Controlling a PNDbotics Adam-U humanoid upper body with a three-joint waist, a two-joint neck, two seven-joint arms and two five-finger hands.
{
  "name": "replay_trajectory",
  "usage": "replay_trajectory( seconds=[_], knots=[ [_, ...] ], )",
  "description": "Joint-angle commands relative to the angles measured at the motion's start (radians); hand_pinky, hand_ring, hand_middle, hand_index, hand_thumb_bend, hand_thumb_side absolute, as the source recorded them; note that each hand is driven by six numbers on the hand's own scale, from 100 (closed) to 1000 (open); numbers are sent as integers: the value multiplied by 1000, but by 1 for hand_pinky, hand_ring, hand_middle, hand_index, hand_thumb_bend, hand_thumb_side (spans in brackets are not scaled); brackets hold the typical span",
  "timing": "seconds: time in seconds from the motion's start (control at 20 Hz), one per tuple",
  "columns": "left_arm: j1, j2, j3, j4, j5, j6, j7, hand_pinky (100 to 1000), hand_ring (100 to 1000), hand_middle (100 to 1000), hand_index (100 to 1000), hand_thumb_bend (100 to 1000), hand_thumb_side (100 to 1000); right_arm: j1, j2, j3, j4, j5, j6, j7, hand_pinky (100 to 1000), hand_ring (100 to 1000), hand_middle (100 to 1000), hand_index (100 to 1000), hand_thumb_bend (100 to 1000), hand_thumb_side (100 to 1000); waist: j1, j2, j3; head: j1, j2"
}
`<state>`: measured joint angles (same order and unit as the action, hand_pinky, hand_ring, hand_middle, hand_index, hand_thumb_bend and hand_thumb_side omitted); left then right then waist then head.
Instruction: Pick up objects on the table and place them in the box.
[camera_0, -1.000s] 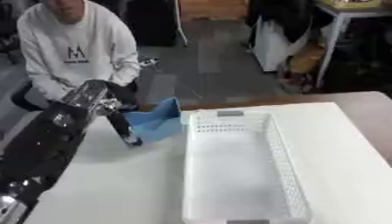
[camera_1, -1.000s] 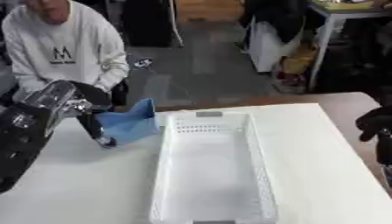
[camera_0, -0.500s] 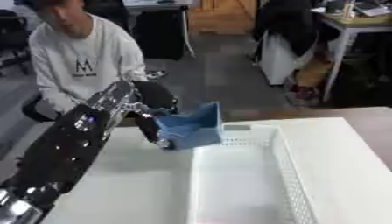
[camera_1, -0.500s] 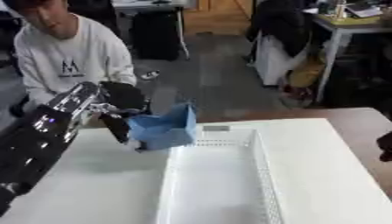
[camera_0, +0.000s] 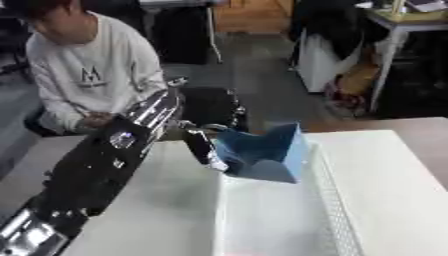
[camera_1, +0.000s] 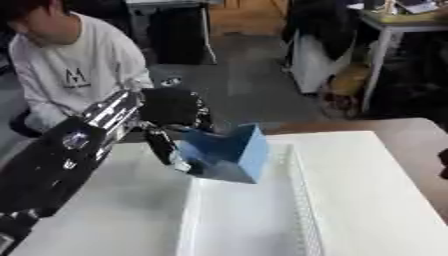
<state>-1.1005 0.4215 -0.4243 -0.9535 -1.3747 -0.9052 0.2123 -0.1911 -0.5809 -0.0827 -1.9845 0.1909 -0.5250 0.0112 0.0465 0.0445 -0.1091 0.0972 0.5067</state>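
A blue box-like object (camera_0: 262, 155) hangs in the air over the far end of the white basket (camera_0: 328, 200). My left hand (camera_0: 210, 125) is shut on its left side, thumb curled down along it. The left arm (camera_0: 105, 170) reaches in from the lower left. The basket lies lengthwise on the white table (camera_0: 149, 210), its inside bare as far as it shows. A dark bit at the right edge of the right eye view may be my right hand (camera_1: 444, 165); its fingers do not show.
A person in a white sweatshirt (camera_0: 87, 80) sits at the table's far left edge. Beyond the table are a dark floor, a white desk (camera_0: 402, 30) and bags (camera_0: 350, 85) at the back right. White tabletop (camera_1: 385, 190) lies to the basket's right.
My left hand has raised the blue object higher and carried it right, from beside the basket to above its far end. The camera has also tilted and shifted.
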Motion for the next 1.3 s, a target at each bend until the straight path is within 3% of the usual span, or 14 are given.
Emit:
replay_trajectory(
  seconds=[0.05,0.1,0.15,0.2,0.25,0.3,0.35,0.4,0.45,0.7,1.0,1.1,1.2,1.3],
  knots=[
    [-33,1,-9,6,-53,-2,88,100,296,293,505,143,958,-18,-22,-8,-15,-10,4,3,151,437,574,660,100,737,-2,-9,-4,6,-7],
    [-31,-2,-13,12,-66,-2,109,302,545,547,706,222,1000,-21,-22,-9,-15,-11,4,4,151,438,574,660,100,738,-2,-9,-5,6,-7],
    [-30,-5,-19,21,-79,-2,126,243,491,493,668,168,1000,-23,-22,-10,-15,-13,5,5,151,438,574,660,100,738,-1,-8,-7,5,-7],
    [-29,-8,-24,30,-93,-2,138,540,755,739,823,560,1000,-25,-22,-10,-15,-14,6,5,152,438,574,660,100,737,-1,-8,-8,6,-8],
    [-28,-11,-26,41,-107,-2,145,517,736,739,823,560,1000,-27,-22,-11,-15,-16,6,6,152,438,574,660,100,737,0,-8,-9,6,-8],
    [-28,-13,-26,50,-122,-2,151,740,904,890,929,959,1000,-28,-22,-11,-15,-17,6,7,153,438,574,660,100,737,0,-8,-10,6,-9],
    [-28,-15,-23,61,-137,-2,153,788,951,935,956,1000,1000,-29,-21,-12,-15,-18,7,7,153,438,574,660,100,737,0,-7,-11,6,-10],
    [-28,-18,-19,71,-149,-2,155,831,1000,984,984,1000,1000,-29,-21,-13,-15,-19,7,7,153,439,574,660,100,736,0,-7,-11,6,-10],
    [-29,-19,-13,80,-159,-2,156,824,999,979,981,1000,1000,-30,-21,-14,-15,-20,8,6,153,439,574,660,100,736,-1,-8,-11,5,-10],
    [-29,-20,4,106,-198,-2,167,994,1000,1000,1000,1000,1000,-29,-20,-20,-15,-22,12,-1,155,439,574,660,100,737,-1,-8,-11,5,-12],
    [-22,-18,17,118,-223,-2,177,1000,1000,1000,1000,1000,1000,-28,-19,-24,-15,-20,16,-10,156,439,574,660,100,738,-1,-7,-9,6,-15],
    [-15,-11,25,108,-218,-2,196,987,1000,1000,1000,1000,1000,-26,-19,-25,-15,-19,18,-13,156,439,574,660,100,738,-1,-8,-7,5,-18],
    [4,6,47,89,-188,-2,223,875,998,986,968,764,998,-24,-20,-27,-15,-17,21,-15,156,439,574,660,100,739,-1,-8,-4,1,-26],
    [54,38,77,48,-92,-2,263,730,866,914,928,686,932,-20,-21,-31,-15,-14,24,-21,156,439,574,659,100,739,-1,-8,4,-19,-50]
  ],
)
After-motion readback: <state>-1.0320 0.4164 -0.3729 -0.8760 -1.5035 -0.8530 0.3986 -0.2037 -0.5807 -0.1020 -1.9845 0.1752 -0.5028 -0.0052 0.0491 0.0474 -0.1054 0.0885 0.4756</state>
